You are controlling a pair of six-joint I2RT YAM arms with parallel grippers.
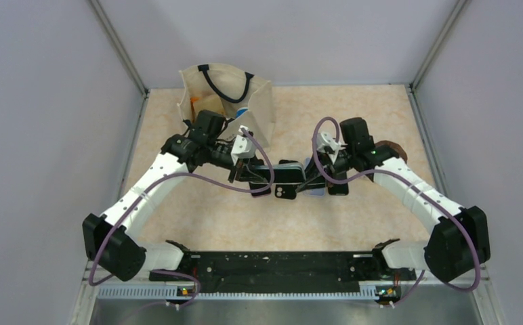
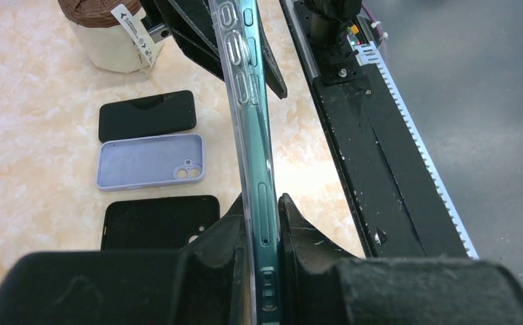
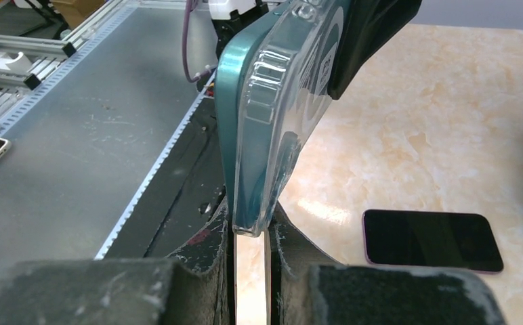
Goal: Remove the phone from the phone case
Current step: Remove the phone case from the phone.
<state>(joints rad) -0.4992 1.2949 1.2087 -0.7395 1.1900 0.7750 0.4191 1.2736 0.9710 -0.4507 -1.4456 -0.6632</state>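
A teal phone (image 2: 263, 169) sits in a clear case (image 2: 234, 68), held on edge in the air between both arms; it shows in the top view (image 1: 287, 179) at mid-table. My left gripper (image 2: 262, 227) is shut on one end, fingers pressing both faces. My right gripper (image 3: 250, 227) is shut on the far end, pinching only the tip of the teal phone (image 3: 229, 122) and clear case (image 3: 293, 88). In the top view the left gripper (image 1: 257, 177) and the right gripper (image 1: 318, 180) face each other across the phone.
On the table below lie a black phone (image 2: 148, 115), a lilac case (image 2: 150, 160) and a black case (image 2: 160, 222). A cream tote bag (image 1: 226, 95) stands at the back left. A brown-topped cup (image 1: 389, 149) stands right. The black base rail (image 1: 272, 267) runs along the near edge.
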